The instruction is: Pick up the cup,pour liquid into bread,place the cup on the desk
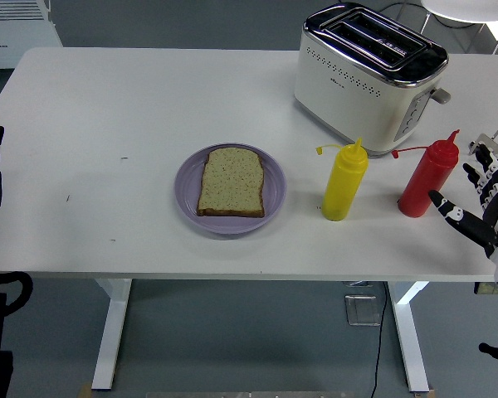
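Reaching beside the red bottle (pixel 427 177), the right hand (pixel 480 197) is spread wide, empty. It should wrap the bottle's middle squarely, keeping it upright. Bread (pixel 231 182) waits on a plate (pixel 187 186) mid-bench.

A white counter (pixel 149 91) is standing on white legs (pixel 112 332) over a grey-blue floor (pixel 257 332); a white cabinet (pixel 17 29) is showing behind.

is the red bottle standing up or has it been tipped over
Upright. The red bottle stands on its base on the table, nozzle up, cap flipped aside. The right robot hand is open beside it.
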